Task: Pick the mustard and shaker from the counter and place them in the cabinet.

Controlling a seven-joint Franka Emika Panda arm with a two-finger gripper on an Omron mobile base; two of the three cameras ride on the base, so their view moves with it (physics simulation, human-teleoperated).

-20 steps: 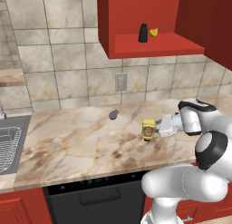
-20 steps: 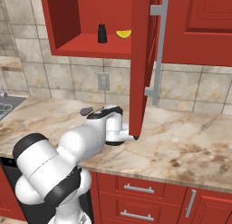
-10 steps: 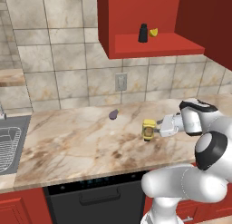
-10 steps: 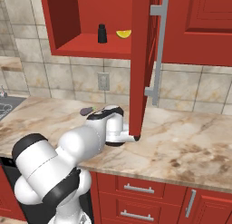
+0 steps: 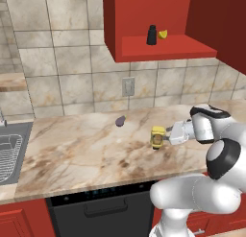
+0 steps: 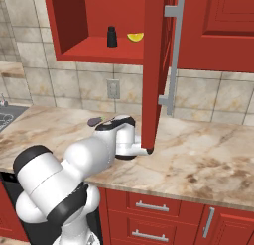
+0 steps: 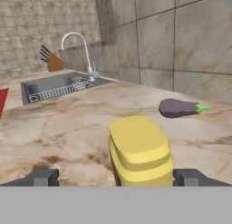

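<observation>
Mustard (image 5: pixel 157 136) standing upright on the worktop (image 5: pixel 81 149), near the eggplant (image 5: pixel 120 120). End effector (image 5: pixel 162 137) sitting level with the bottle, jaws spread wide either side of it, not gripping. Shaker (image 5: pixel 152 35) standing in the cabinet (image 5: pixel 144 20) niche beside the lemon piece (image 5: pixel 163 34).

You see a yellow mustard (image 5: pixel 157 136) with a darker label on the beige-and-brown veined worktop (image 5: pixel 77 149). The shaker (image 5: pixel 152 35) is black, the lemon wedge (image 5: pixel 163 34) yellow, both in the glossy red cabinet (image 5: pixel 144 20). The eggplant (image 7: pixel 179 108) is purple, green-stemmed.
</observation>
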